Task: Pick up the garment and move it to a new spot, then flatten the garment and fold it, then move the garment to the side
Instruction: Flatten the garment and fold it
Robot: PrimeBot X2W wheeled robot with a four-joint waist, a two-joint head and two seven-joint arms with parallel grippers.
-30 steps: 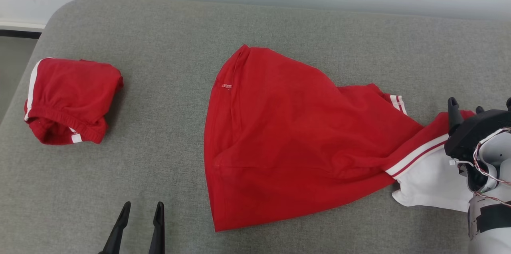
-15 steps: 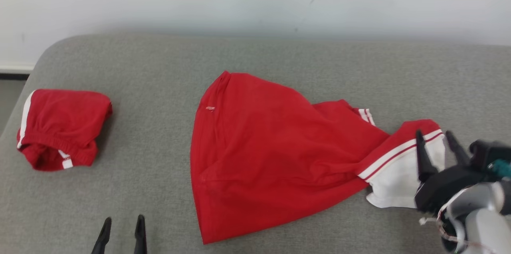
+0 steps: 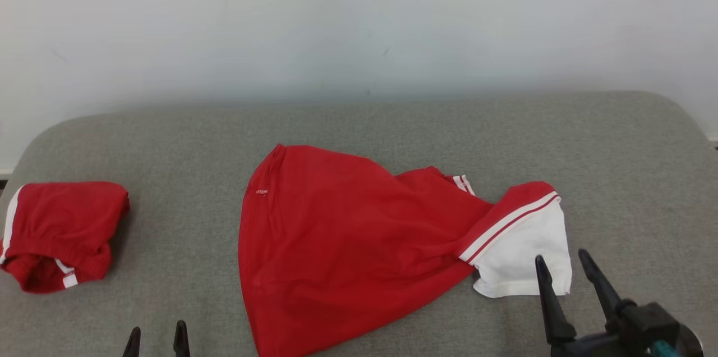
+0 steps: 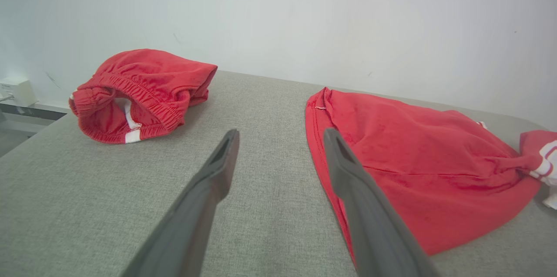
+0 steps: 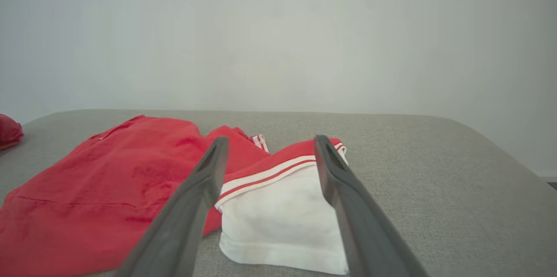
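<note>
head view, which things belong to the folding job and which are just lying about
Job: red garment with white sleeve; right gripper, open, by the sleeve; left gripper, open; grey pad.
Lying about: red bundle, left; wall.

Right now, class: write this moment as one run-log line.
garment: lying loose, unfolded | left end effector: open, empty | right end effector: open, empty

Soft matt cloth garment (image 3: 336,245) on coarse woven grey upholstery (image 3: 392,127)
</note>
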